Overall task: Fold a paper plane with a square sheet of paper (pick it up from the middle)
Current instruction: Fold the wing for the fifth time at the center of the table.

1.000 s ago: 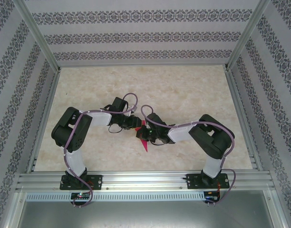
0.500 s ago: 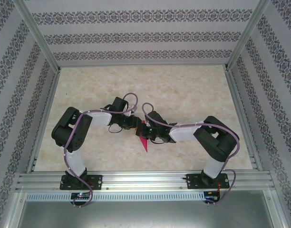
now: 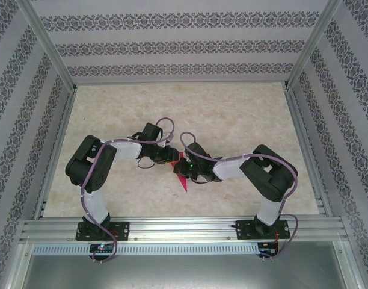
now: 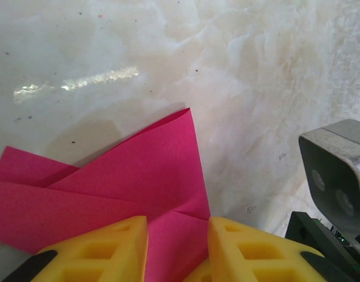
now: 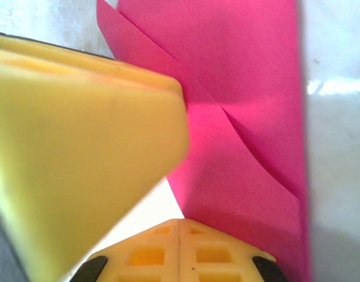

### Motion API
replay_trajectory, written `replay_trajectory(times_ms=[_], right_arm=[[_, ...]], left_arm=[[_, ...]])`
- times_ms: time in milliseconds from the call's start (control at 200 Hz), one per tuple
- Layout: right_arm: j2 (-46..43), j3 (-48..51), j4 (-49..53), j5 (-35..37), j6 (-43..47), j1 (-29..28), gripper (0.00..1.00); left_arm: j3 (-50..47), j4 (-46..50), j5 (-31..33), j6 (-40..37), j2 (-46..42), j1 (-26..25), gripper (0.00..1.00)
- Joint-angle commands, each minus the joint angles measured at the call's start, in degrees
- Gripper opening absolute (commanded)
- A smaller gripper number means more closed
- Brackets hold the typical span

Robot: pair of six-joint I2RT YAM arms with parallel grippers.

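Our left tool [image 4: 177,238] stands part open. Its fingers straddle the folded pink paper [image 4: 133,170] at mid-bench [image 3: 232,114], probably to pin it flat. Our right tool [image 5: 180,238] is shut and empty, tip on the paper, likely pressing a crease. The tools nearly touch, each crowding the other's next move.

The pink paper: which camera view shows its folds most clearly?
The left wrist view. There the pink paper shows its overlapping flaps, creases and pointed corner clear against the pale table. The right wrist view is very close and cuts off its outline. The top external view gives a small pink sliver.
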State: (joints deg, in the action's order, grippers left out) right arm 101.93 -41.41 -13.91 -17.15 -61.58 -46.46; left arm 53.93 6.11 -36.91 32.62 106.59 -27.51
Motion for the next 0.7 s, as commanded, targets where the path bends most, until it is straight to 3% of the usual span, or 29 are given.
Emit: replay_trajectory(times_ms=[0, 694], right_arm=[[-2.7, 2.1, 3.0, -2.3, 0.5, -0.3, 0.06], [-13.6, 18.4, 5.5, -4.5, -1.2, -5.7, 0.09]], left_arm=[[0.1, 1.6, 5.1, 0.0, 2.9, -0.8, 0.34], [0.8, 3.9, 6.2, -0.3, 2.8, -0.8, 0.34]])
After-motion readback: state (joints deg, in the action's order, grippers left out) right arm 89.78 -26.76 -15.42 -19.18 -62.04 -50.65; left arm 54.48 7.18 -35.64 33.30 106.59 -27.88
